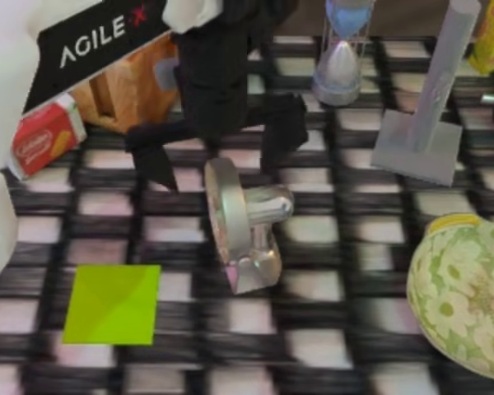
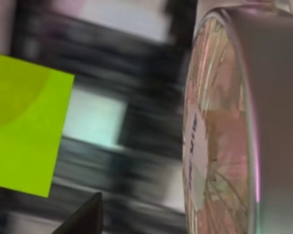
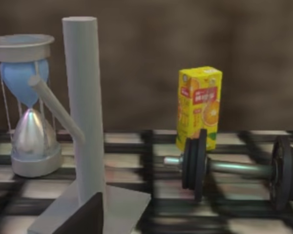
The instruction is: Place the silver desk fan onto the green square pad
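**Spotter:** How wide is your left claw, and is it on anything?

**Me:** My left gripper [image 1: 216,160] is spread wide — one dark finger [image 1: 155,156] out to the left, the other [image 1: 281,132] to the right, nothing held between them. It hangs just behind the silver desk fan [image 1: 245,224], and I can't tell whether either finger touches it. In the left wrist view the fan's disc head [image 2: 224,131] is very close.

**Spotter:** And the fan itself?

**Me:** Standing on the checked table [image 1: 329,346] near the middle. The green square pad [image 1: 113,304] lies flat, near it, to the left and closer to the front edge, apart from the fan.

**Spotter:** Farther back?

**Me:** A grey post on a square plate [image 1: 424,123], then an hourglass [image 1: 342,53] — both behind and right of the fan. The right wrist view adds a dumbbell [image 3: 239,168] and a juice carton [image 3: 199,108]. I can't tell how my right claw stands.
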### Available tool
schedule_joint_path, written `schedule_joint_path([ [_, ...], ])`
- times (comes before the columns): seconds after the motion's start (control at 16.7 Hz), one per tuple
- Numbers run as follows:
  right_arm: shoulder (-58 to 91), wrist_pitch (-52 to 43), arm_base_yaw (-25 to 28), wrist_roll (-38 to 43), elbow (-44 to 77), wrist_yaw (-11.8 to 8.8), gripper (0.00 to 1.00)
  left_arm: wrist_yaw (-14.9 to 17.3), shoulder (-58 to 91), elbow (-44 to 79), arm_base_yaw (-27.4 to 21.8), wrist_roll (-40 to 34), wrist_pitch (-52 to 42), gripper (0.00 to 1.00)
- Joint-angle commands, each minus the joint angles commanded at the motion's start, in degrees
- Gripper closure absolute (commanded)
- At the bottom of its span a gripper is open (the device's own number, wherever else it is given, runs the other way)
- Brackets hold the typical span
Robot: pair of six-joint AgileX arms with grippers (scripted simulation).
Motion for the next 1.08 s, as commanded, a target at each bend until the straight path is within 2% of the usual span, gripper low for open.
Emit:
schedule_joint_path([
  [0.18, 0.00, 0.00, 0.00, 0.00, 0.00, 0.00, 0.00, 0.00, -0.40, -4.26, -0.08, -0.09, 4.08, 0.00],
  [0.42, 0.00, 0.00, 0.00, 0.00, 0.00, 0.00, 0.00, 0.00, -0.42, -4.45, -0.09, -0.10, 4.26, 0.00],
  [1.08, 0.00, 0.00, 0.00, 0.00, 0.00, 0.00, 0.00, 0.00, -0.42, -4.45, -0.09, -0.10, 4.26, 0.83],
])
